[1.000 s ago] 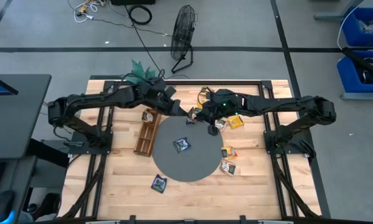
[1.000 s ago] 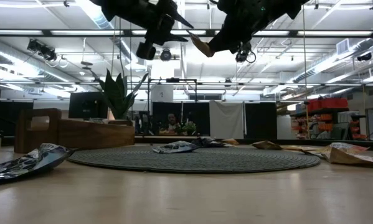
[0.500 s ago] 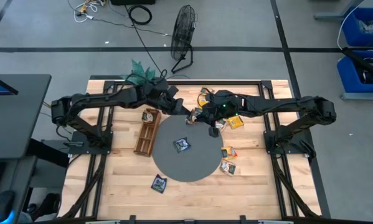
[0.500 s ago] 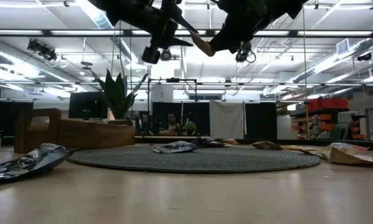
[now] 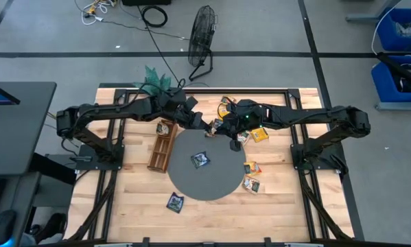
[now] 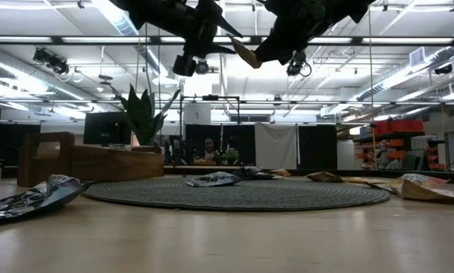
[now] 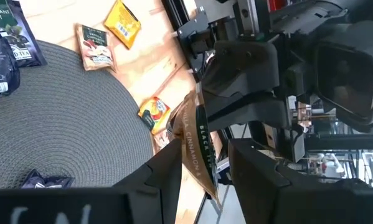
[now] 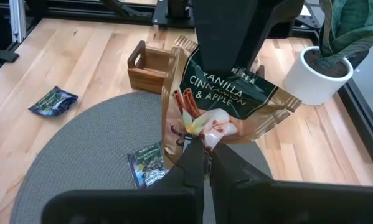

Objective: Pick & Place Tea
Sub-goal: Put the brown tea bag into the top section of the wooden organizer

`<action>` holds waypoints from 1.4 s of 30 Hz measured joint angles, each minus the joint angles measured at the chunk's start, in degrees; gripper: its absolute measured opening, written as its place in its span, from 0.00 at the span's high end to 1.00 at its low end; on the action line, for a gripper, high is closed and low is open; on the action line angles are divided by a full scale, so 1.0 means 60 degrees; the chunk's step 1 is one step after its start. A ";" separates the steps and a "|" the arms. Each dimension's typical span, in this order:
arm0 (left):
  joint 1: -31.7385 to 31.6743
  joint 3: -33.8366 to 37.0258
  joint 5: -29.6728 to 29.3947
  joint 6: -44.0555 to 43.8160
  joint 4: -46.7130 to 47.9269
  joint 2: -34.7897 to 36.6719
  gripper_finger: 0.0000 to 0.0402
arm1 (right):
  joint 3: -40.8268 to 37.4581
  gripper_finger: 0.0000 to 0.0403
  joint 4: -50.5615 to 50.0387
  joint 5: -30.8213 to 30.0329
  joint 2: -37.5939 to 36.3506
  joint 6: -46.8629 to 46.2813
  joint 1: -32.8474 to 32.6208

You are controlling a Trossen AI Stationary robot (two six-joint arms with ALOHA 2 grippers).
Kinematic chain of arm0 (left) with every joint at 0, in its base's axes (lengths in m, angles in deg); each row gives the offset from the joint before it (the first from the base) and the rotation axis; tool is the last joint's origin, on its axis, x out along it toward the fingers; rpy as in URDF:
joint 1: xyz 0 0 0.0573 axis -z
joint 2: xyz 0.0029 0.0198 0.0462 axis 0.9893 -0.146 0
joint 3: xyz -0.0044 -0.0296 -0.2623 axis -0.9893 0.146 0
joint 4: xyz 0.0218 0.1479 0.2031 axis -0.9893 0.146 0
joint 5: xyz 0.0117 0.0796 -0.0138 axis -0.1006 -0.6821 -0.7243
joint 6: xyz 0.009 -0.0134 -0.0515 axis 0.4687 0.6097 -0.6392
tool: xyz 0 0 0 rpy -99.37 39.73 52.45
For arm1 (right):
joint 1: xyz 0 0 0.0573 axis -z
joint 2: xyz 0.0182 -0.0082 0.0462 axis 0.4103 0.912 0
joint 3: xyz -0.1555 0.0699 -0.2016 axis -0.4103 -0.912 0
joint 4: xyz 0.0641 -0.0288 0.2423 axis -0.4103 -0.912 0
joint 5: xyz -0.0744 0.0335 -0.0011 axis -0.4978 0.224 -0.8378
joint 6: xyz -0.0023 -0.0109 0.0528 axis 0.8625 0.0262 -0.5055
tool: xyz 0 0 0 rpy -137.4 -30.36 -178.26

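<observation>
Step in hand, by judgement: a mid-air handover of one tea sachet (image 8: 220,109) between the two arms, high above the round mat (image 5: 205,165). Next move likely calls for the left gripper (image 7: 202,163) to close firmly on the sachet's free edge before the right gripper (image 8: 205,163) lets go — then carriage toward the wooden tray (image 5: 162,144) (destination assumed, not shown).

Right gripper: pinched shut on the sachet's lower edge, packet standing up between the fingertips, label side toward the right wrist camera.

Left gripper: part open, a finger on either side of the same sachet, seen edge-on in the left wrist view. Contact with the packet not certain; grip cannot be confirmed.

Sachet position: directly between both grippers, well clear of the table, no support beneath.

Below the grippers: three dark sachets (image 5: 200,160) lying on or at the edge of the mat. Beyond the right gripper, off the mat: several packets (image 5: 250,175) on the bare wood. Near the front edge — a further dark sachet (image 5: 174,202).

Risk noted: early release would drop the packet onto the mat.
</observation>
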State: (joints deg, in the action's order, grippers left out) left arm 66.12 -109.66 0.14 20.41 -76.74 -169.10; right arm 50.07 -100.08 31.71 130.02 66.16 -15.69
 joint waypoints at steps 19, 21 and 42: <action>0.0066 0.0000 -0.0525 0.0585 0.0029 0.0007 0.99 | -0.0002 0.96 -0.0122 0.0033 -0.0027 -0.0407 0.0000; 0.0066 0.0000 -0.0509 0.0609 0.0011 0.0026 0.99 | -0.0004 0.91 -0.0158 0.0037 -0.0085 -0.0545 0.0000; 0.0260 0.0000 -0.4094 0.2331 0.5803 0.1730 0.99 | -0.0015 0.40 -0.2034 -0.0757 -0.1681 -0.2051 -0.0004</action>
State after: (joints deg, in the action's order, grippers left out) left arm 67.68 -109.66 -24.43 34.40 -41.92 -158.72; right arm 49.98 -112.29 27.17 119.93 53.86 -15.71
